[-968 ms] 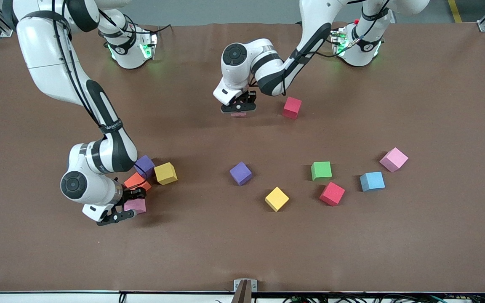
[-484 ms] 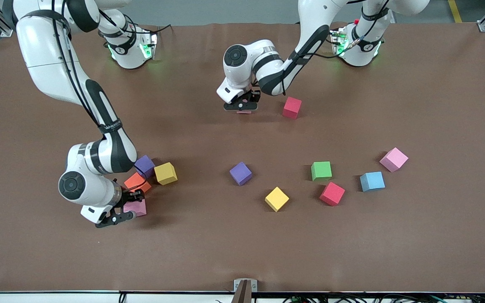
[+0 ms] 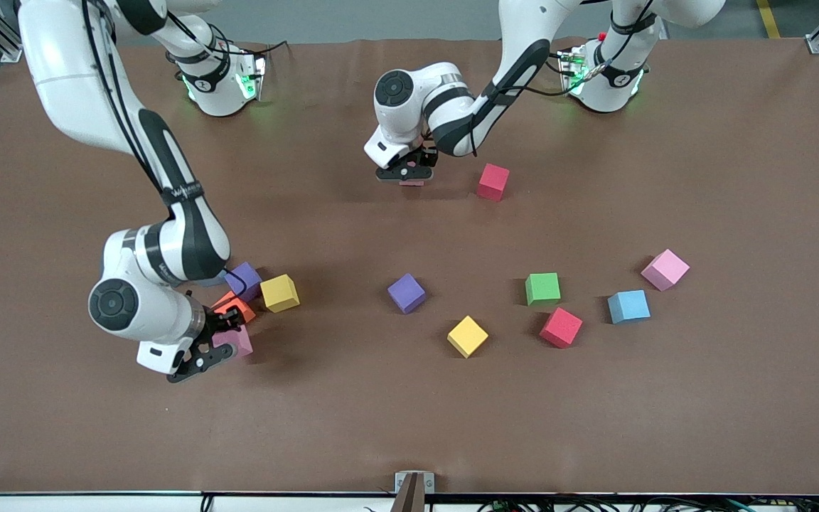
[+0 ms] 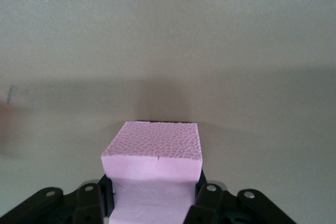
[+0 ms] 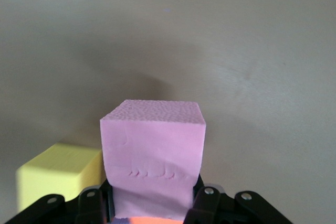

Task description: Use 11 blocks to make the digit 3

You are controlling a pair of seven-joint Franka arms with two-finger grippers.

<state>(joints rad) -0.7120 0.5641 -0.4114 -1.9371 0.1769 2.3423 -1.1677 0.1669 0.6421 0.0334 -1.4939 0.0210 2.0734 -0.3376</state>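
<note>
My left gripper (image 3: pixel 407 174) is shut on a pink block (image 3: pixel 412 183) just above the table, beside a red block (image 3: pixel 493 181); the left wrist view shows that block (image 4: pixel 152 156) between the fingers. My right gripper (image 3: pixel 215 348) is shut on a mauve-pink block (image 3: pixel 237 340), held low next to an orange block (image 3: pixel 233 306), a purple block (image 3: pixel 244 278) and a yellow block (image 3: pixel 279 292). The right wrist view shows the held block (image 5: pixel 152 150), with the yellow block (image 5: pixel 58 174) beside it. No digit figure is formed.
Loose blocks lie in the middle and toward the left arm's end: purple (image 3: pixel 407 292), yellow (image 3: pixel 467 336), green (image 3: pixel 542 288), red (image 3: pixel 560 327), light blue (image 3: pixel 628 306), pink (image 3: pixel 664 269). A bracket (image 3: pixel 414 483) sits at the table's near edge.
My right gripper has risen a little with the mauve-pink block in it. My left gripper has shifted slightly toward the robots' bases with its pink block. The loose blocks have not moved.
</note>
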